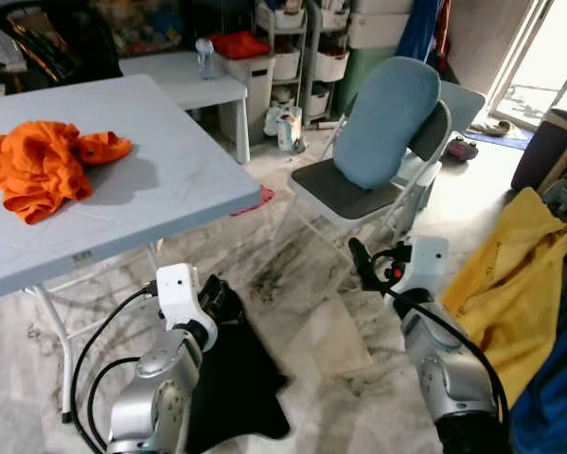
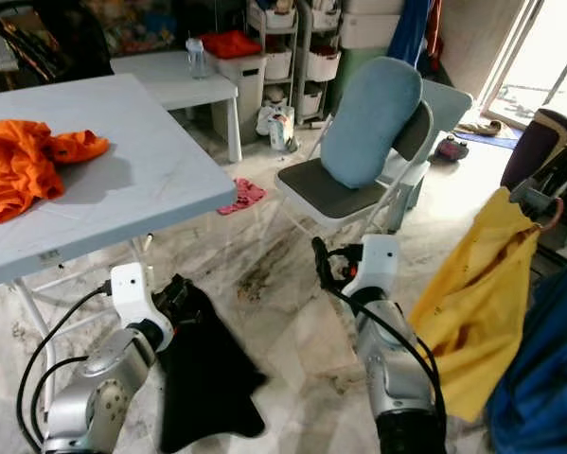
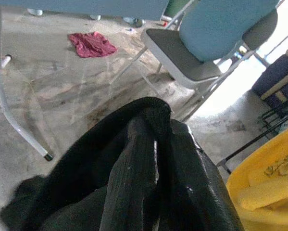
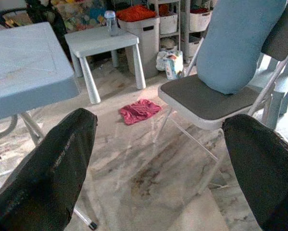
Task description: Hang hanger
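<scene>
My left gripper (image 1: 219,301) hangs low beside the table's front corner, shut on a black garment (image 1: 234,378) that drapes down towards the floor. In the left wrist view the fingers are in plain view, closed on the black cloth (image 3: 148,159). My right gripper (image 1: 371,262) is held out over the marble floor in front of the folding chair; its fingers (image 4: 52,168) stand wide apart with nothing between them. At the far right a yellow garment (image 2: 472,293) hangs from a hanger hook (image 2: 551,216) on a dark rack.
A light blue folding table (image 1: 169,180) at the left carries a crumpled orange garment (image 1: 42,161). A grey folding chair (image 1: 345,194) with a blue cushion stands ahead. A small white table (image 4: 100,41), storage shelves and a red rag (image 4: 139,110) lie beyond. Blue fabric (image 1: 558,407) hangs at bottom right.
</scene>
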### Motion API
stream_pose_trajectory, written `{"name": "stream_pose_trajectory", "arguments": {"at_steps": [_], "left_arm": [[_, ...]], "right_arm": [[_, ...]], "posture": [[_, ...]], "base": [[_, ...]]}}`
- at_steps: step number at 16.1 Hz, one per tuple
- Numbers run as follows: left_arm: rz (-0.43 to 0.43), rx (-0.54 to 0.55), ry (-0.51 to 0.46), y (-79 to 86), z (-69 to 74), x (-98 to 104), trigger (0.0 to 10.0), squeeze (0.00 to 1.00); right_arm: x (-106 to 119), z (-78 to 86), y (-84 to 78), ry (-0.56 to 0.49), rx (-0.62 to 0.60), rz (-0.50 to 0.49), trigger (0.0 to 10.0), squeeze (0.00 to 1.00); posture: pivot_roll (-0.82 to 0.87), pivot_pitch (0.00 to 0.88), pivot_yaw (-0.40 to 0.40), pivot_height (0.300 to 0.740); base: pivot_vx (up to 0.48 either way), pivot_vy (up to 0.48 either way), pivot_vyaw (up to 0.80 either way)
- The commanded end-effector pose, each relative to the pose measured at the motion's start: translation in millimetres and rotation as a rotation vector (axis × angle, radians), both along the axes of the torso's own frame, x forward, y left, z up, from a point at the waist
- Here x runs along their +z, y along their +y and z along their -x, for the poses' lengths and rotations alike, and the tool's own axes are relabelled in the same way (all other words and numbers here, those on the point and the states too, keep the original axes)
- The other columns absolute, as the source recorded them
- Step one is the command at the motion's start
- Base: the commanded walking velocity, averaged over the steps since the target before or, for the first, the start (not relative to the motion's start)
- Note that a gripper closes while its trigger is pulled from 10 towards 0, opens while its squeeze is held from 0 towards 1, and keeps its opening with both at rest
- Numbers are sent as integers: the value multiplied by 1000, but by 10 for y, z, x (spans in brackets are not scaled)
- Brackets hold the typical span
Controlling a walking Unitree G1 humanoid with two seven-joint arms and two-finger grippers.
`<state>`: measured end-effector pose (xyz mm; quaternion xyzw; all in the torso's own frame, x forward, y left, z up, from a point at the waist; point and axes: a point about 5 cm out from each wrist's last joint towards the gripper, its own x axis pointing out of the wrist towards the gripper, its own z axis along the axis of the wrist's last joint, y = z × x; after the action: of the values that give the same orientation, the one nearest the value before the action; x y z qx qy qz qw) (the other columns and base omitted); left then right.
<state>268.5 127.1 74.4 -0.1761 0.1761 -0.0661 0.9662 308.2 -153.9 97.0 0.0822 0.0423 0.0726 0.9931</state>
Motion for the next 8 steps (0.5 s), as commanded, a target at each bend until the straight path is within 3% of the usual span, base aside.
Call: {"name": "stream_pose_trajectory", "arguments": {"at_steps": [1,2,8], "left_arm": [[28,-14,-24,-93,-47,73,10000,0],[28,-14,-22,-89,-45,70,10000,0],[30,-17,-14,-86,-37,60,10000,0]], "right_arm": [[12,-9,-45,-1,-14,4,10000,0],[10,-7,-45,-1,-14,5,10000,0],[-3,3,-42,3,-16,5,10000,0]], "posture": [[-61,0,-75,740],[-61,0,-73,740],[-62,0,-73,740]], "base": [[0,0,-800],[0,0,-800],[0,280,-682]]}}
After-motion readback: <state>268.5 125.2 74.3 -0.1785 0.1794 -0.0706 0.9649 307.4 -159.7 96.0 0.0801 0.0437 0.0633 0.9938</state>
